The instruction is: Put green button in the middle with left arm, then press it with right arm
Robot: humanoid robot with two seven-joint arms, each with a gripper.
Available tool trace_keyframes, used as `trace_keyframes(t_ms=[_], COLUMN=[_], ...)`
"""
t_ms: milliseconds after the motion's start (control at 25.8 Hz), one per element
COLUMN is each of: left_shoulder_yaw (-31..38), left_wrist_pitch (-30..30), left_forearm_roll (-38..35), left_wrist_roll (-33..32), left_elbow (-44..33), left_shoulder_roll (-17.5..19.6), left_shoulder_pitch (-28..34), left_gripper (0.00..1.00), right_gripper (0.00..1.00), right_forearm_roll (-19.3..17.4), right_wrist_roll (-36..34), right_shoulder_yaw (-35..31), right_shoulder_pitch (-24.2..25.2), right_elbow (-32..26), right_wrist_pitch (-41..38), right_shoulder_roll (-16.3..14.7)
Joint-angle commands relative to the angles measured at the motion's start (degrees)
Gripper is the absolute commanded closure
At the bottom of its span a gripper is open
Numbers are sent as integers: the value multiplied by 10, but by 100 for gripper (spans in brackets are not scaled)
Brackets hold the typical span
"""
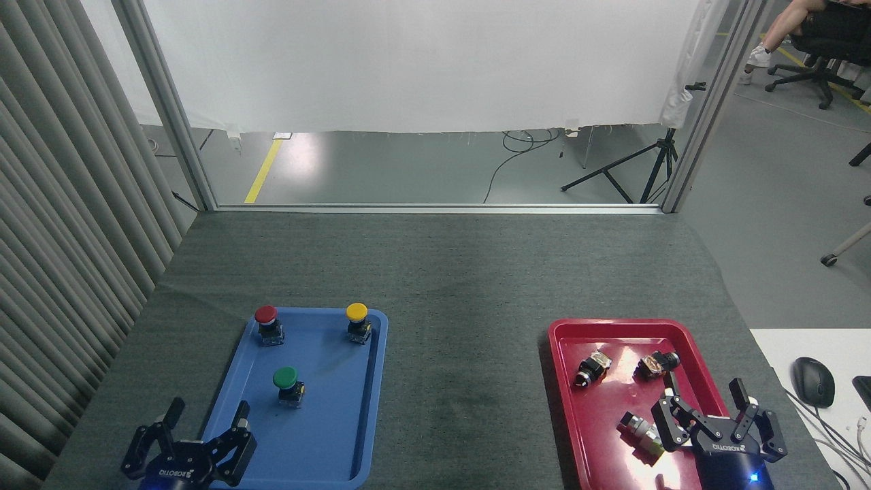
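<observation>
A counter (442, 272) covered in dark grey felt-like mat is seen from above, with a white curtain and grey floor beyond its far edge.

On the left side a blue tray (371, 408) is laid. Three push buttons are stood upright in it, well apart from each other. The green button (288, 386) is placed nearer the front of the tray, roughly at its centre, with its round green cap on top of a black base. The red button (268, 324) is set at the far left of the tray, and the yellow button (358, 322) at the far right.

On the right side a red tray (565, 408) is laid, holding several small dark and metallic parts (593, 367) scattered on their sides.

The middle (463, 381), the bare mat between the two trays, is left uncovered.

The left claw (204, 425) is seen at the bottom left edge, beside the blue tray's front left corner, its fingers spread apart and nothing held. The right claw (711, 408) is seen at the bottom right, over the red tray's front right part, its fingers likewise spread wide and nothing gripped.

A black computer mouse (813, 381) is rested on a white surface at the far right.
</observation>
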Motion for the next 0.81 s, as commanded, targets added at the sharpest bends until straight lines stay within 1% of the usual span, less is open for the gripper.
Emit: trace_keyframes(t_ms=[0, 155, 232, 348, 503, 774], left_shoulder_yaw=[1, -1, -2, -7, -7, -6], left_wrist_pitch=[-2, -4, -7, -36, -50, -78], left_forearm_roll=[1, -3, -3, -5, -4, -2], left_wrist_roll=[-5, -4, -3, 1, 4, 5], left_elbow=[3, 36, 37, 42, 44, 44], left_shoulder_roll=[4, 5, 4, 2, -2, 5], left_shoulder_pitch=[-1, -1, 0, -4, -8, -9], left_gripper=[1, 1, 1, 1, 1, 1], right_gripper=[0, 0, 0, 0, 0, 0], right_forearm_roll=[-1, -1, -1, -1, 0, 1], right_wrist_roll=[0, 1, 1, 2, 1, 1], right_shoulder_yaw=[-15, -19, -19, -20, -23, -21], right_shoulder_pitch=[0, 1, 1, 0, 1, 4], right_elbow=[0, 0, 0, 0, 0, 2], right_wrist_pitch=[-15, -22, -22, -23, -22, -22], right_shoulder_roll=[2, 5, 6, 6, 6, 7])
